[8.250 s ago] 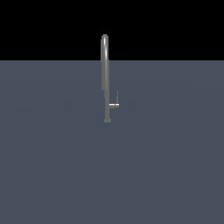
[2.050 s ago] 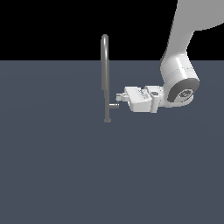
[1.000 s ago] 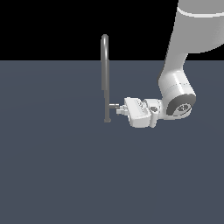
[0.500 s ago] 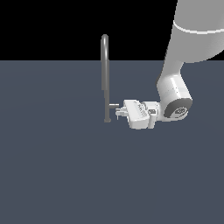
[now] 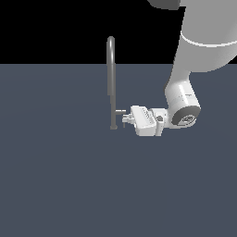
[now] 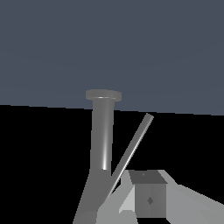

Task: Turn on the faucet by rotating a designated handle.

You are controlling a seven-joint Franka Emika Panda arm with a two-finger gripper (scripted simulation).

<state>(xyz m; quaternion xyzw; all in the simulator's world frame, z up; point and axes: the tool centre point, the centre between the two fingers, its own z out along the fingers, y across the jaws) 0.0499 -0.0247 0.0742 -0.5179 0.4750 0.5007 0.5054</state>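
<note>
Dropped lower and crept in toward the faucet since a couple seconds back. Gripper now right at the handle low on the post, fingertips touching or just beside it; can't tell how wide the jaws sit or if anything's held. Looks like partway: handle reached, rod tilted, still more turning to do probably. Smooth grey metal, slim hooked spout, thin rod, flat slate floor.

Faucet upright on table; hand at its handle, on the exterior view's right.
</note>
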